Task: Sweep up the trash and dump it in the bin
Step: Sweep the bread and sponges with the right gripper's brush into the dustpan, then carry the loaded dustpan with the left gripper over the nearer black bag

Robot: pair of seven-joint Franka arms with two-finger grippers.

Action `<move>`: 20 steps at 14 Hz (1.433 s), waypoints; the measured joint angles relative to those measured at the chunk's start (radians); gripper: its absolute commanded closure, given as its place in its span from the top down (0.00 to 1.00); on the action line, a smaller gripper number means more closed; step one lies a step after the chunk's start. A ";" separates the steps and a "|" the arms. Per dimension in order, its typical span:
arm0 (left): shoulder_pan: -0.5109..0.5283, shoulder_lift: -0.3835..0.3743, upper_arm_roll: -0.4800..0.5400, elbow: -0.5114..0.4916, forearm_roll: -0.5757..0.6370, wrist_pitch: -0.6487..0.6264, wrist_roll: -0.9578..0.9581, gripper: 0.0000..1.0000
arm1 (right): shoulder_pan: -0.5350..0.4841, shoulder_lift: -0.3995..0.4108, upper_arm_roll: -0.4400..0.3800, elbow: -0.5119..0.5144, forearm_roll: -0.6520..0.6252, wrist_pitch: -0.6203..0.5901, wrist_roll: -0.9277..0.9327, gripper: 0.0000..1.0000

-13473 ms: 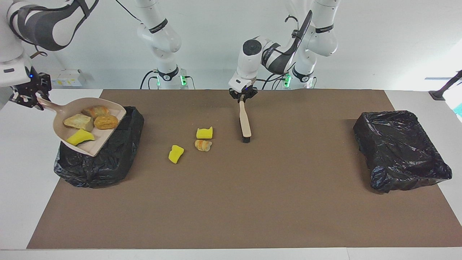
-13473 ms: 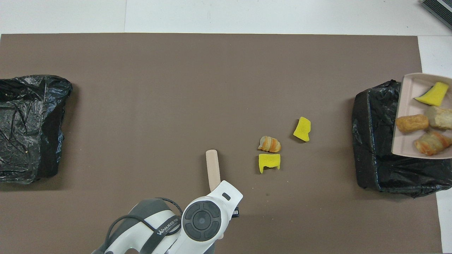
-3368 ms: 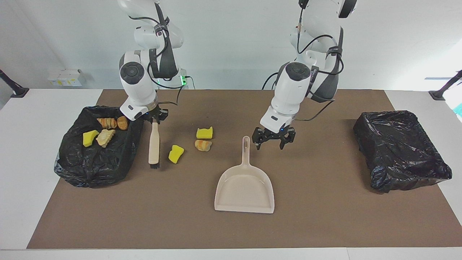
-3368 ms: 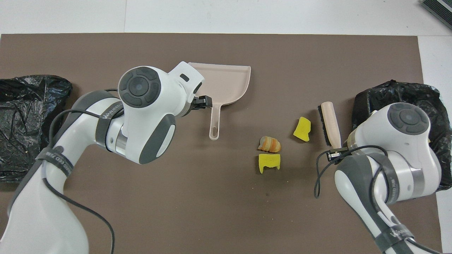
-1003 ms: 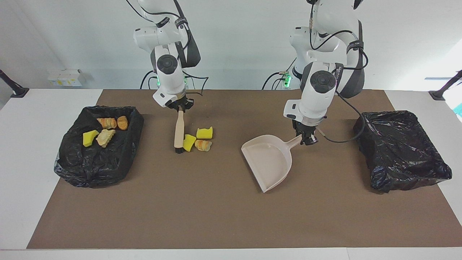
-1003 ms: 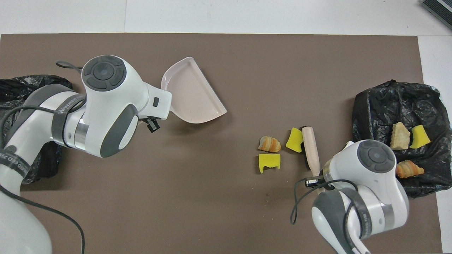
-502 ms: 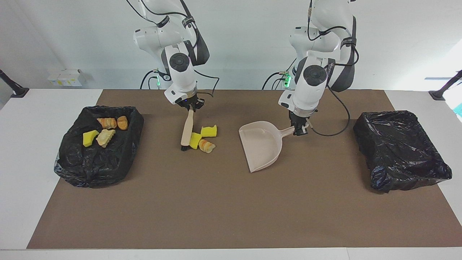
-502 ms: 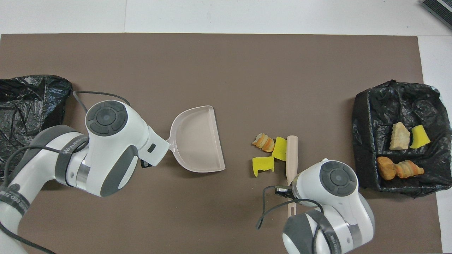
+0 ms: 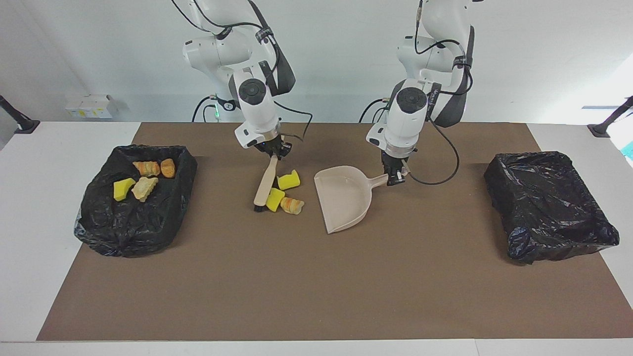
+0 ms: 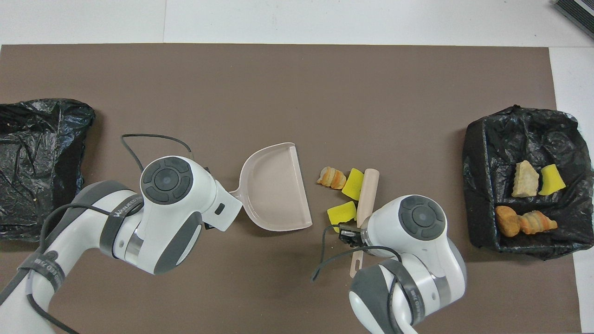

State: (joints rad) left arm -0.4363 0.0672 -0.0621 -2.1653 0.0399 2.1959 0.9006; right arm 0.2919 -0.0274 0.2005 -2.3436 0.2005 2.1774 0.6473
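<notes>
**A:** Where is the trash right now?

**B:** Split in two lots. Four pieces lie in the black-bag-lined bin (image 9: 133,198) at the right arm's end of the table: a yellow sponge chunk (image 9: 122,189), a pale tan bread lump (image 9: 144,188), a striped orange roll (image 9: 146,168) and a round orange-brown lump (image 9: 168,167). Three more sit on the brown mat (image 9: 316,287) near the middle: a yellow sponge block (image 9: 288,180), a second yellow sponge piece (image 9: 274,199) and a striped tan-orange bread lump (image 9: 292,205).

**A:** And the tools?

**B:** The right gripper (image 9: 273,151) has its jaws clamped on the handle of the beige brush with dark bristles (image 9: 264,185). The brush slants down to the mat, bristles on the mat, its side touching the second yellow piece. The three loose pieces lie between the brush and the beige plastic dustpan (image 9: 342,198).

**A:** Who has the dustpan?

**B:** The left gripper (image 9: 394,175), jaws closed on the tip of its handle. The pan's open mouth faces the loose pieces, and the bread lump lies just beside its lip, not touching it as far as I can see from overhead.

**A:** Anything else on the table?

**B:** A second black-bag-lined bin (image 9: 549,205) stands at the left arm's end, well apart from the pan.
</notes>
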 measured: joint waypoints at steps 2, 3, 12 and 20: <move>-0.004 -0.001 0.000 -0.007 0.000 0.009 -0.007 0.00 | 0.056 0.075 0.001 0.085 0.011 0.006 0.056 0.00; -0.004 -0.002 0.001 -0.008 0.000 0.010 -0.008 0.00 | 0.083 0.120 0.001 0.141 0.011 0.006 0.083 0.00; -0.002 -0.003 0.007 -0.017 -0.041 0.010 -0.045 0.00 | 0.197 0.257 0.004 0.335 0.012 -0.009 -0.008 0.00; 0.010 -0.003 0.012 -0.021 -0.117 0.004 -0.258 0.00 | 0.031 0.075 -0.009 0.350 0.002 -0.399 -0.455 0.00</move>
State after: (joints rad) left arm -0.4265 0.0639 -0.0502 -2.1865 -0.0773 2.1996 0.6422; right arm 0.3233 0.0474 0.1917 -1.9936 0.2022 1.7788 0.1918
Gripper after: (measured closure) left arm 0.687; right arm 0.740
